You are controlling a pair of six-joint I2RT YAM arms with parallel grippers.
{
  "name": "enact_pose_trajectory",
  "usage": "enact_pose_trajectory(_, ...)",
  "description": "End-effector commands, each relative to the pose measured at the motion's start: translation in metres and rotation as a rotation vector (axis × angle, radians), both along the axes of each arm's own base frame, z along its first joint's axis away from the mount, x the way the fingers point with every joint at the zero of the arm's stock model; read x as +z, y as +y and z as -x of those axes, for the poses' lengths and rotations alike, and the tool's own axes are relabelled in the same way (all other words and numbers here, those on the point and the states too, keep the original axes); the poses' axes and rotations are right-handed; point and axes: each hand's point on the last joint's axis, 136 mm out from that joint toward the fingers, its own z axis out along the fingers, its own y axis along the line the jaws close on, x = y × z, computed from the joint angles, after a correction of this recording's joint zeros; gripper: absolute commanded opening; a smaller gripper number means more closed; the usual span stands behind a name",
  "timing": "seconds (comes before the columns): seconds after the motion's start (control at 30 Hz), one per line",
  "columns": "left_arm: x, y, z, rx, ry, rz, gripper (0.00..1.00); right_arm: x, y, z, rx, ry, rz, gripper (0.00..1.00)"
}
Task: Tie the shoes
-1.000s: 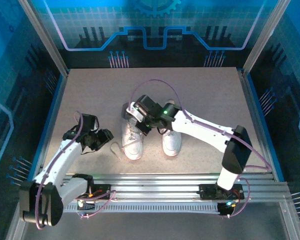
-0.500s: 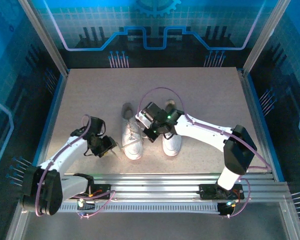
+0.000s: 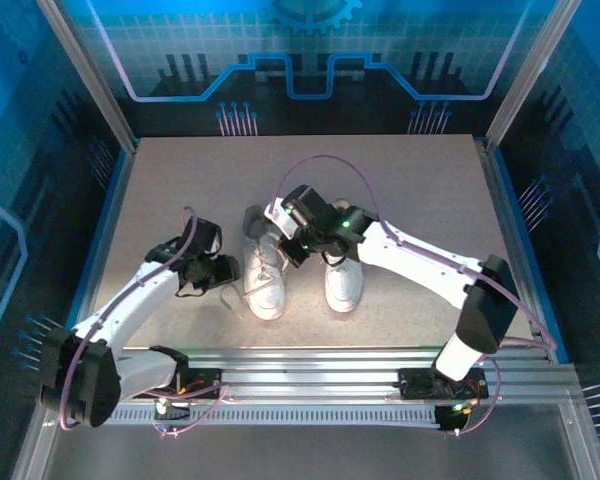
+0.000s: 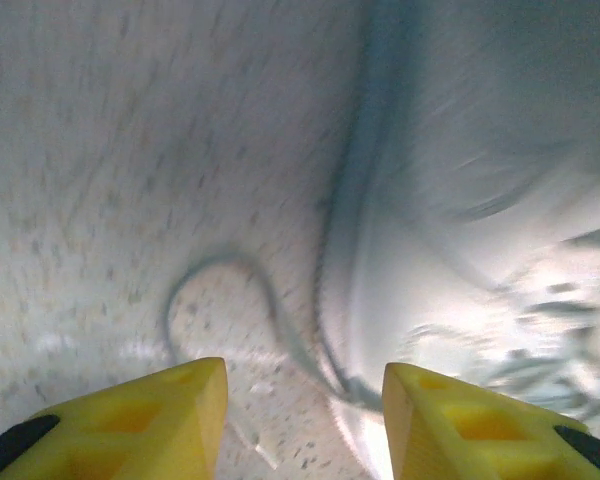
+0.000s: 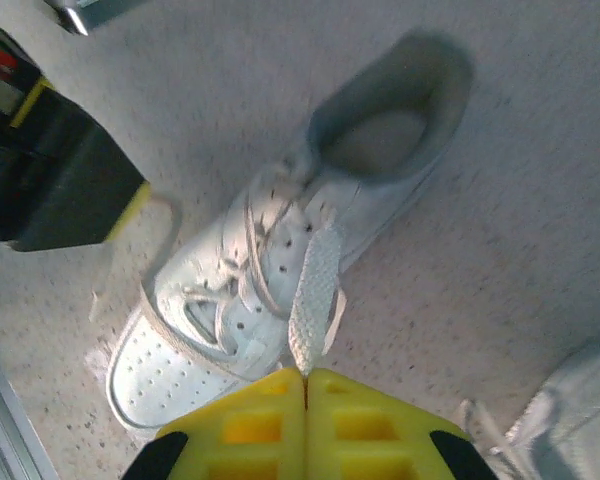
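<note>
The beige speckled tabletop [image 3: 400, 180] carries a white low-top lace-up sneaker [image 3: 263, 280] just right of the left tool [image 3: 223, 272] and beneath the right tool [image 3: 298, 250]. A second white sneaker [image 3: 343, 285] lies right of that tool. A loop of thin white lace [image 4: 218, 263] rests on the tabletop just ahead of the left tool.

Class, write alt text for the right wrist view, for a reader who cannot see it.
The right gripper, shut, pinches a flat white lace rising from a white sneaker that lies diagonally on the speckled table, toe lower left. A second sneaker shows at the lower right corner.
</note>
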Motion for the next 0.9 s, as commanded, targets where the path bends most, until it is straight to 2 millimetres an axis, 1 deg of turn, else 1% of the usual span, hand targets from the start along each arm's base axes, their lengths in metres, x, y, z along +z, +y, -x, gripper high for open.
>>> enact_pose_trajectory(0.0,0.023,0.008,-0.012,-0.096,-0.094,-0.104,0.44,0.074,-0.007,0.004,0.001,-0.13,-0.131,0.0)
enact_pose_trajectory(0.1,0.029,0.011,-0.017,-0.107,-0.113,-0.122,0.43,0.098,-0.016,0.011,-0.015,-0.158,-0.192,0.0)
enact_pose_trajectory(0.23,0.032,0.014,-0.021,-0.112,-0.126,-0.132,0.42,0.118,-0.032,0.024,-0.038,-0.171,-0.256,0.0)
enact_pose_trajectory(0.37,0.037,0.02,-0.027,-0.116,-0.141,-0.145,0.41,0.131,-0.053,0.034,-0.081,-0.189,-0.289,0.0)
enact_pose_trajectory(0.43,0.04,0.025,-0.029,-0.112,-0.144,-0.156,0.41,0.128,-0.069,0.035,-0.124,-0.2,-0.274,0.0)
enact_pose_trajectory(0.47,0.04,0.027,-0.03,-0.11,-0.143,-0.16,0.41,0.123,-0.075,0.034,-0.141,-0.197,-0.259,0.0)
enact_pose_trajectory(0.5,0.04,0.03,-0.03,-0.103,-0.136,-0.163,0.41,0.113,-0.082,0.032,-0.159,-0.185,-0.235,0.0)
enact_pose_trajectory(0.57,0.037,0.037,-0.028,-0.06,-0.099,-0.172,0.41,0.088,-0.091,0.029,-0.19,-0.122,-0.193,0.0)
enact_pose_trajectory(0.63,0.028,0.051,-0.021,0.031,-0.025,-0.198,0.41,0.056,-0.093,0.027,-0.203,-0.038,-0.155,0.0)
enact_pose_trajectory(0.7,0.016,0.057,-0.013,0.108,0.047,-0.19,0.41,0.027,-0.087,0.028,-0.195,0.046,-0.133,0.0)
enact_pose_trajectory(0.73,0.01,0.055,-0.01,0.12,0.068,-0.164,0.42,0.011,-0.081,0.03,-0.18,0.085,-0.124,0.0)
enact_pose_trajectory(0.8,0.003,0.046,-0.008,0.093,0.075,-0.12,0.43,-0.016,-0.073,0.032,-0.155,0.152,-0.1,0.0)
enact_pose_trajectory(0.83,0.0,0.045,-0.007,0.082,0.078,-0.117,0.43,-0.028,-0.068,0.035,-0.135,0.184,-0.087,0.0)
enact_pose_trajectory(0.87,-0.002,0.045,-0.005,0.074,0.083,-0.122,0.43,-0.036,-0.063,0.037,-0.109,0.203,-0.077,0.0)
